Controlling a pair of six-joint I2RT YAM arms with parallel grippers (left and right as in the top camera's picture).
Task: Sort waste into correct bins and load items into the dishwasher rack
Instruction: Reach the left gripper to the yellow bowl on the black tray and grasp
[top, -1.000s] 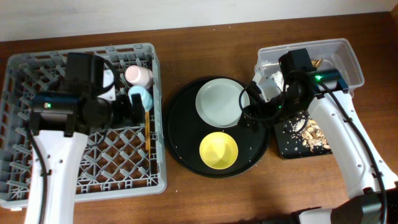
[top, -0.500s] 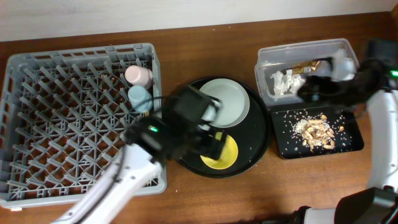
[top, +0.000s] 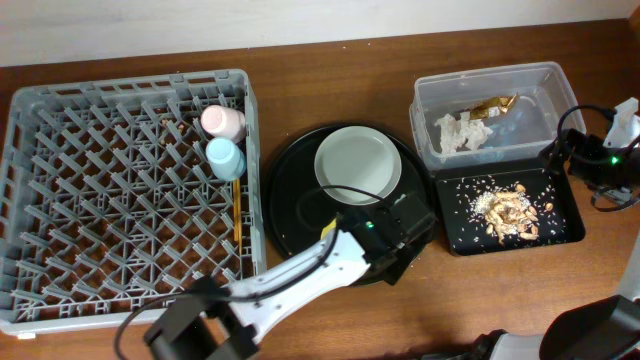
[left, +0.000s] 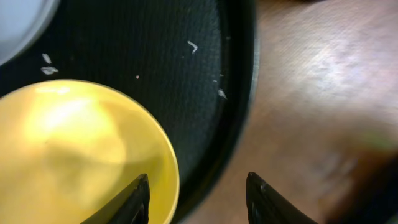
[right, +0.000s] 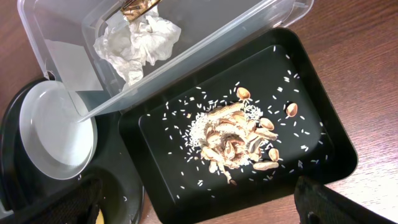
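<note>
The yellow bowl (left: 81, 155) sits on the round black tray (left: 205, 74); in the overhead view my left arm hides it. My left gripper (left: 198, 200) is open and straddles the bowl's rim, with one finger inside and the other over the table. The white plate (top: 358, 166) lies beside it. In the dishwasher rack (top: 90, 200) are the pink cup (top: 222, 121), the blue cup (top: 225, 157) and the chopsticks (top: 237, 208). The clear tub (right: 56, 56) holds the napkin (right: 140, 40) and the wrapper (right: 138, 7). The black bin tray (right: 155, 130) holds rice and food scraps (right: 239, 140). My right gripper (right: 199, 208) is open and empty above that tray's right edge.
My left arm (top: 300, 275) stretches from the table's front edge up to the round tray (top: 275, 200). My right arm (top: 610, 155) hangs at the far right edge, next to the clear tub (top: 420, 95) and the black bin tray (top: 555, 230).
My left arm swung from the rack over to the yellow bowl and its jaws narrowed. My right arm pulled back from the clear tub to the right edge.
</note>
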